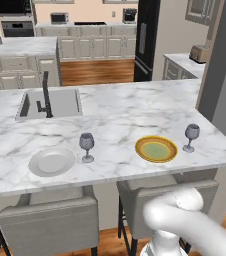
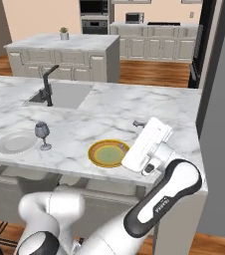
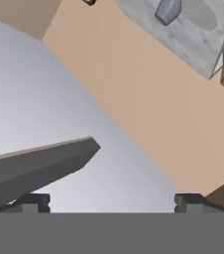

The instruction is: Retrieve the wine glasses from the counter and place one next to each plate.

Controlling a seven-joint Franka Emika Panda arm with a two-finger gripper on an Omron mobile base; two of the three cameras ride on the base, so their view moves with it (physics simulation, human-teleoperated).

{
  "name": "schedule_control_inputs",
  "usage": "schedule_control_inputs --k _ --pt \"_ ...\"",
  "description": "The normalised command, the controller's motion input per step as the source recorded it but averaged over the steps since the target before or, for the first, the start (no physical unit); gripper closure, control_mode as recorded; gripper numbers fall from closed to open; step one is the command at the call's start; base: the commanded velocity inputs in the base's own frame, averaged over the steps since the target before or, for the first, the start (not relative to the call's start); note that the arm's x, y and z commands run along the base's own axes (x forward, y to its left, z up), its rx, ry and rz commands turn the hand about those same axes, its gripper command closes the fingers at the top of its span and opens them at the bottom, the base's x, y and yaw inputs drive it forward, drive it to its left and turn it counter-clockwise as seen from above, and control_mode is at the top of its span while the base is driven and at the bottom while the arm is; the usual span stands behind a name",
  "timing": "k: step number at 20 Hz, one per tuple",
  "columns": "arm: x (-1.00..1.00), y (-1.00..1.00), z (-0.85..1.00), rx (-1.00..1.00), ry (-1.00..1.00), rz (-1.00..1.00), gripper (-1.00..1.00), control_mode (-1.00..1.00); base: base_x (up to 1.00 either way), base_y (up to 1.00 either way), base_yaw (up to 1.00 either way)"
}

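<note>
Marble island (image 1: 115, 117): one wine glass (image 1: 87, 147) just right of white plate (image 1: 51, 161), another (image 1: 191, 137) right of yellow-rimmed plate (image 1: 156, 149). Gripper (image 3: 112, 201) spread wide, empty, glass (image 3: 167, 11) ahead, beyond the tips.

On the island (image 1: 115, 107), one wine glass (image 1: 87, 146) is standing right of the white plate (image 1: 51, 161); another glass (image 1: 190, 137) is standing right of the yellow plate (image 1: 156, 149).

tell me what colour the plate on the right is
Yellow rim with a greenish centre; the plate shows best in the left base view.
</note>
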Motion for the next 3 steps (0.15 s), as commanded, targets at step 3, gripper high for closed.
schedule_control_inputs --k 3 --pt "-0.79 0.37 1.0 0.0 -0.1 0.0 -1.0 -1.0 0.0 0.0 0.0"
